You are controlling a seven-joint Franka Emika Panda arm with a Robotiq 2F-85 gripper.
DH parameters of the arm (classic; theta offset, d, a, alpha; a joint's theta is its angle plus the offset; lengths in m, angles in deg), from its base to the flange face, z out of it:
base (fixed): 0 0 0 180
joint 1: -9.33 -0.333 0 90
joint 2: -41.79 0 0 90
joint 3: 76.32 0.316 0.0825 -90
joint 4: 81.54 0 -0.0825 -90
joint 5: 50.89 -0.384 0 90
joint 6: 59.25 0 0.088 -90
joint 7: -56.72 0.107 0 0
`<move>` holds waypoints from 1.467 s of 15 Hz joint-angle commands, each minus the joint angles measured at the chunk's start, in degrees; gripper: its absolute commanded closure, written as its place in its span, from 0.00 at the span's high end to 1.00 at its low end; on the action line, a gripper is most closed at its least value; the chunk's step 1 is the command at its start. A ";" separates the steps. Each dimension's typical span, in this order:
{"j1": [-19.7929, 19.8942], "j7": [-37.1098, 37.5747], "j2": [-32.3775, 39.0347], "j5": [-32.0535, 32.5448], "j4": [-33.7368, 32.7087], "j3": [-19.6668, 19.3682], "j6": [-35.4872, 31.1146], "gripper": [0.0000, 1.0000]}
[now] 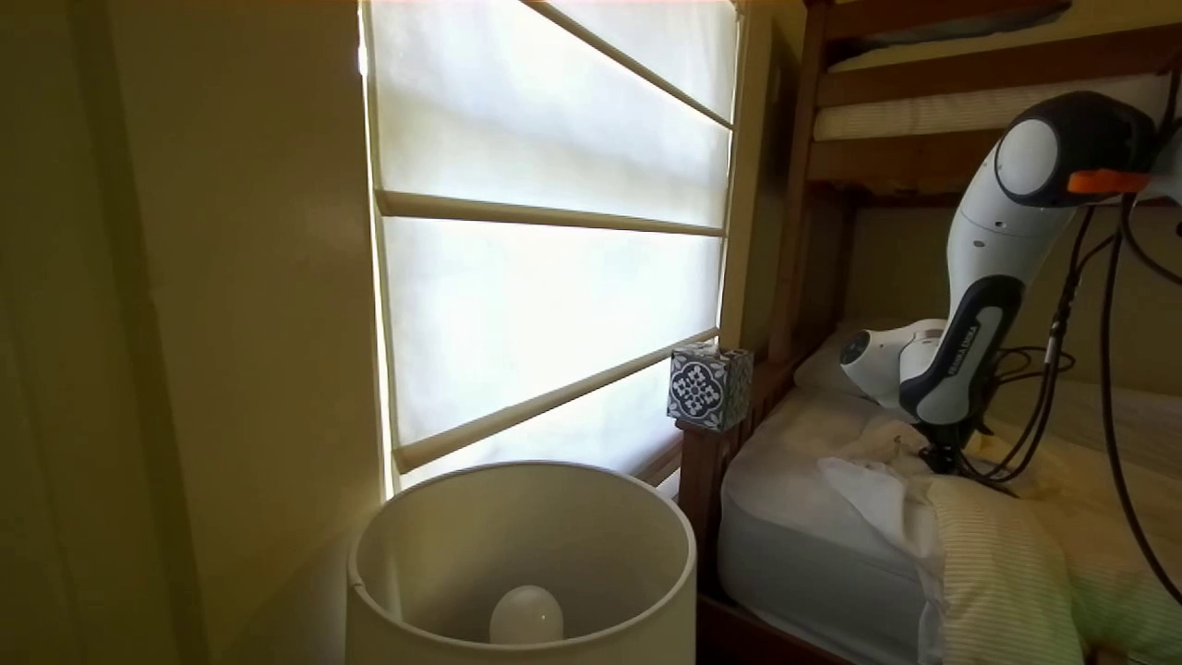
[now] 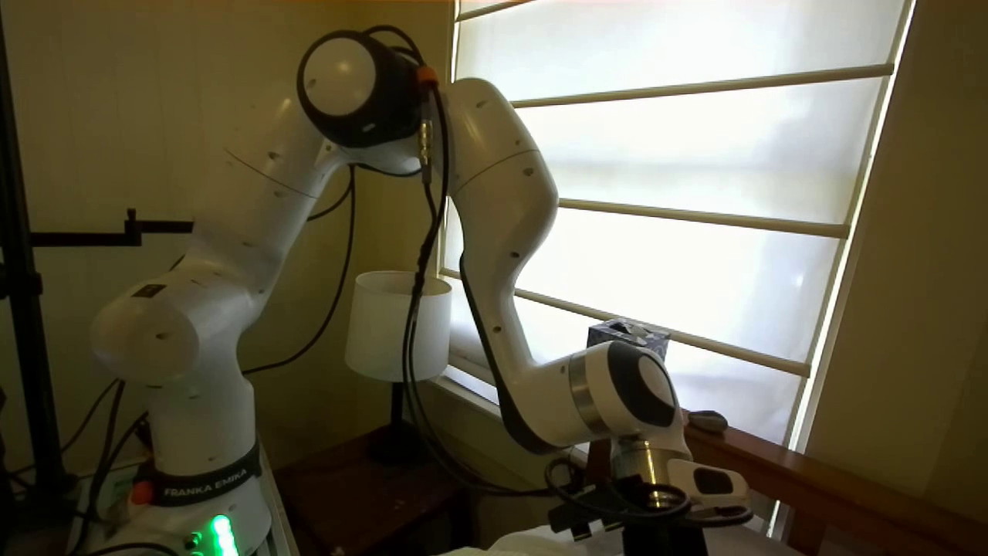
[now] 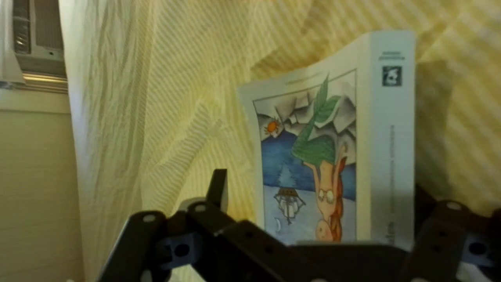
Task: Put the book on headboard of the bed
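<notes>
1. One arm (image 2: pixel 503 201) stands at the left in an exterior view, its elbow high, the forearm sloping down to a sharply bent wrist.
2. Below that wrist the tool (image 3: pixel 321 184) points down at the bedding (image 3: pixel 176 129), in from the edge of the bed (image 1: pixel 803 526).
3. The tool's jaws stand wide apart and grip nothing; the book (image 3: pixel 313 152) lies between them.
4. Bedding shows between one finger (image 3: pixel 218 190) and the book's open side; the other finger is just beside the spine, touching or not cannot be told.
5. The book rests on the bedding, mermaid cover and pale spine both showing, one end hidden by the tool.
6. The headboard (image 2: pixel 834 483) stands apart from the tool, a small grey object (image 2: pixel 708 421) on its top edge, a patterned box (image 1: pixel 709 388) on its corner post.
</notes>
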State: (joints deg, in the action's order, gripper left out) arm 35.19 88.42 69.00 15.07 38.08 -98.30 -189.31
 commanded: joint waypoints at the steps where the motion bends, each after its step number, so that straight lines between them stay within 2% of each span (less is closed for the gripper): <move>1: -0.84 1.85 0.43 1.95 -1.34 -1.78 2.43 1.00; 2: -0.69 1.80 0.88 1.48 -1.85 -1.61 2.73 0.97; 3: -0.59 1.31 1.54 0.91 -2.33 -1.41 2.82 0.74; 5: -0.69 0.73 2.48 0.16 -2.84 -1.00 3.35 0.69; 12: -1.06 0.95 3.27 0.36 -2.83 -0.60 2.63 0.19; 15: -1.85 2.16 1.20 2.82 -0.90 -0.93 0.95 0.02; 17: -2.53 3.31 -0.83 6.06 1.15 -1.28 -1.13 0.06; 20: -4.70 10.45 -6.48 20.41 7.00 -2.87 -4.63 0.06; 22: -8.09 14.36 -9.98 29.20 10.22 -6.01 -5.59 0.06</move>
State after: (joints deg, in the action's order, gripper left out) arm 31.20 97.56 66.93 32.98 41.20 -100.53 -193.29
